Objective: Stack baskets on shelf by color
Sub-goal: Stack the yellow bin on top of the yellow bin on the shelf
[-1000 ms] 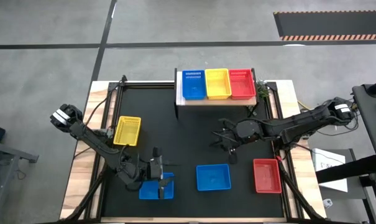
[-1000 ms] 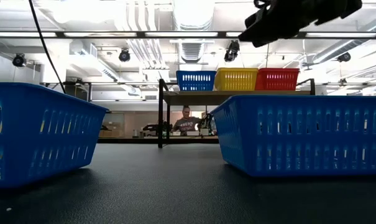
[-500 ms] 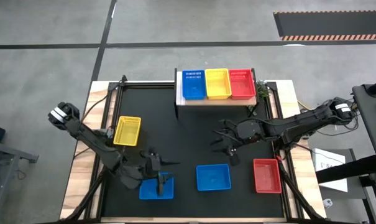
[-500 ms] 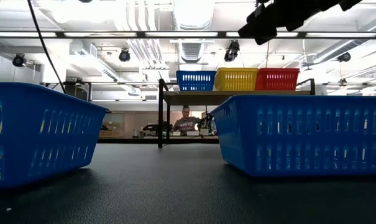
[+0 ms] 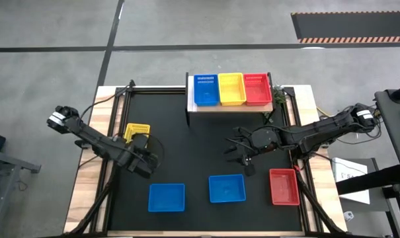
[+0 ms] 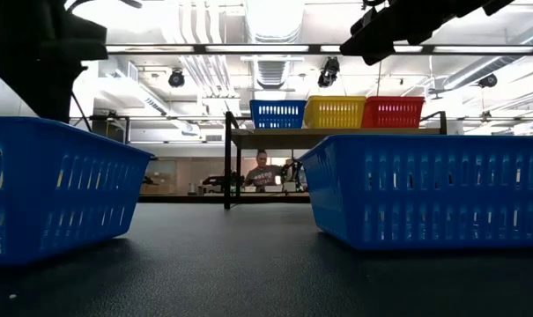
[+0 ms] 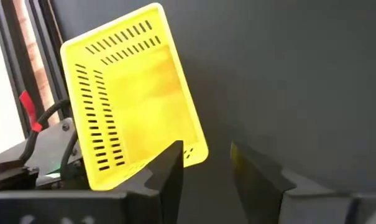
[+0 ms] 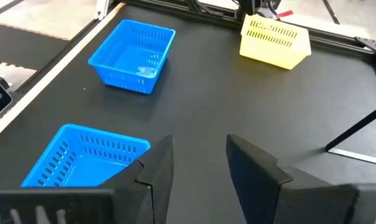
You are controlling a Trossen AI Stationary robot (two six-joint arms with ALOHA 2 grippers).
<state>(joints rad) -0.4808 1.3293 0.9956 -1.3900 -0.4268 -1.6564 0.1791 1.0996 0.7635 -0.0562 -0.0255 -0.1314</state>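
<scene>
Black-matted table (image 5: pixel 200 165) carrying all. At far centre, shelf (image 5: pixel 229 106) holding blue, yellow and red baskets (image 5: pixel 231 88) in a row. On mat: two blue baskets (image 5: pixel 166 197) near centre, red basket (image 5: pixel 283 186) near right, yellow basket (image 5: pixel 137 132) at left. Left end effector (image 5: pixel 147 155) just beside yellow basket, fingers parted, empty. Right end effector (image 5: pixel 242 151) above mat right of centre, fingers apart, holding nothing.

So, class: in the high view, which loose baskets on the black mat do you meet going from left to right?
yellow basket → left blue basket → right blue basket → red basket
</scene>
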